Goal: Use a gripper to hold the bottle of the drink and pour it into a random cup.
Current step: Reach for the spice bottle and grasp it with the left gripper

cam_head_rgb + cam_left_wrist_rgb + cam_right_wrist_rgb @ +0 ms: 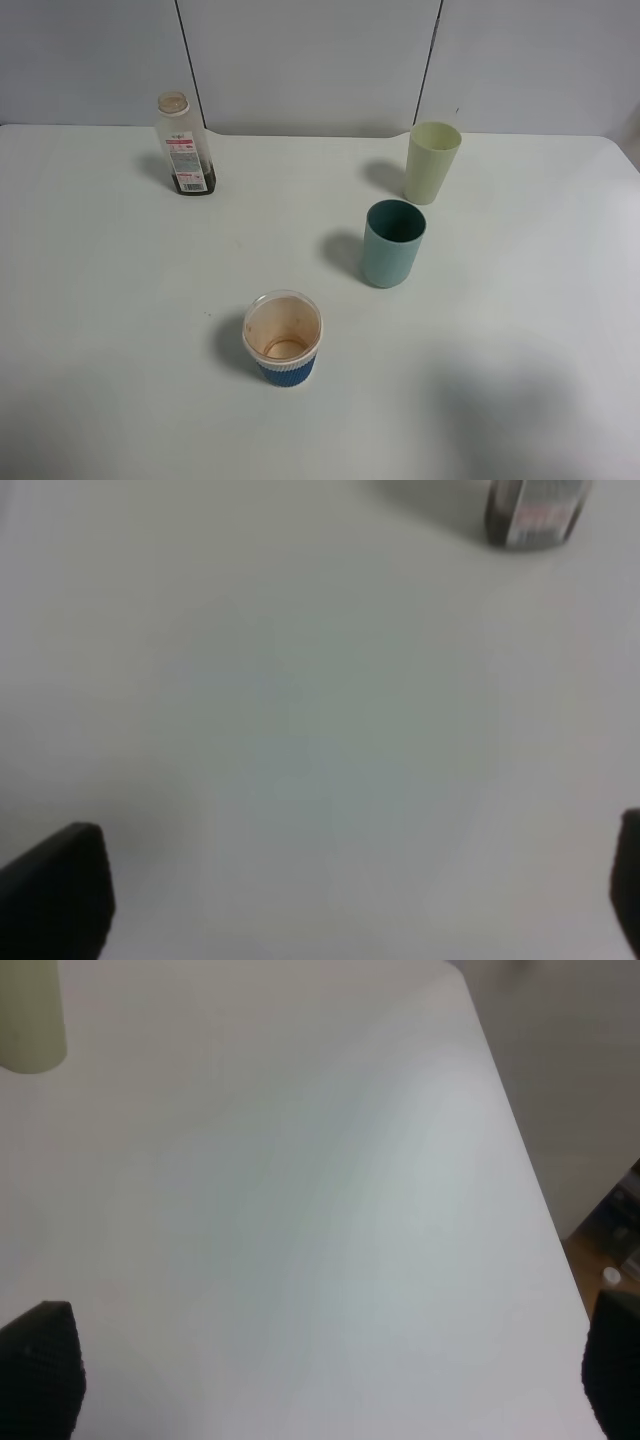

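Left wrist view shows the left gripper [345, 880] only as two dark fingertips at opposite edges of the picture, spread wide with nothing but the white table [300, 730] between them. The base of the bottle [535, 510] stands well ahead of them, blurred, with its label and dark bottom just readable. In the right wrist view the right gripper [328, 1365] looks much the same: two dark tips far apart, nothing held. Ahead of it, off to one side, is the lower part of the pale yellow-green tumbler [30, 1020]. This view alone takes in the table's right edge and a strip of brown floor [600, 1250] past it. The exterior high view gives the whole layout, while the grippers show only in the wrist views. The bottle stands upright at the far left of the table, and the drink [193, 182] fills only its lowest part as a dark band under the red-and-white label. The teal cup [392, 243] stands upright right of centre, well apart from the bottle. The pale tumbler stands just beyond it, slightly to the right, close but not touching. The blue ribbed paper cup [283, 338], stained brown inside, sits nearer and left of the teal cup.
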Controlling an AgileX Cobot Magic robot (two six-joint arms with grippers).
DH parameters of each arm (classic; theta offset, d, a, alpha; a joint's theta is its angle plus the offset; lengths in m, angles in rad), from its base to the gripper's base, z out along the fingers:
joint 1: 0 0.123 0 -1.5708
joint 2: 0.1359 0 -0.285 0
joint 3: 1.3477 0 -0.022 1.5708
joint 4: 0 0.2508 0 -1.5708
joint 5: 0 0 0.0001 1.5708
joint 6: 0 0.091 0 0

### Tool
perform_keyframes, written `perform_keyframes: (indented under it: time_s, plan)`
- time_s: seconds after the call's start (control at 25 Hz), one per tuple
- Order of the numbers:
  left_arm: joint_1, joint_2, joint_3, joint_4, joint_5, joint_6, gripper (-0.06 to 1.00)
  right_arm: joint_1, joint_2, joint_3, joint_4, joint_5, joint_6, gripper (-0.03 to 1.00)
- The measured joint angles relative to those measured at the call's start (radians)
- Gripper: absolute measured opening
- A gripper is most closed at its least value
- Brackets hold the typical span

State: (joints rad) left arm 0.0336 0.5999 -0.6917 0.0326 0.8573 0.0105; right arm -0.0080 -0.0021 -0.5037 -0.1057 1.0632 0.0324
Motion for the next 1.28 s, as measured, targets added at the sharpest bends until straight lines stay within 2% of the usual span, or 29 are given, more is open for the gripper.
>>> perform_keyframes:
  time_s: [0.24,0.56,0.64,0.72,0.8,0.92,1.08,1.28]
  plan:
    - [0.0,0.244,-0.074,0.0,-0.039,0.001,0.98,0.0,0.0,0.0,0.0,0.0,0.0,0.99]
    - [0.0,0.497,-0.107,-0.002,-0.191,0.001,0.98,0.0,0.0,0.0,0.0,0.0,0.0,0.99]
    - [0.0,0.547,-0.107,-0.033,-0.232,0.001,0.98,0.0,0.0,0.0,0.0,0.0,0.0,0.99]
    - [0.0,0.596,-0.107,-0.112,-0.289,0.026,0.98,0.0,0.0,0.0,0.0,0.0,0.0,0.99]
    - [0.0,0.638,-0.107,-0.234,-0.341,0.098,0.98,0.0,0.0,0.0,0.0,0.0,0.0,0.99]
    - [0.0,0.699,-0.107,-0.413,-0.39,0.285,0.98,0.0,0.0,0.0,0.0,0.0,0.0,0.99]
    - [0.0,0.78,-0.108,-0.622,-0.423,0.573,0.98,0.0,0.0,0.0,0.0,0.0,0.0,0.99]
    - [0.0,0.883,-0.108,-0.839,-0.492,0.953,0.98,0.0,0.0,0.0,0.0,0.0,0.0,0.99]
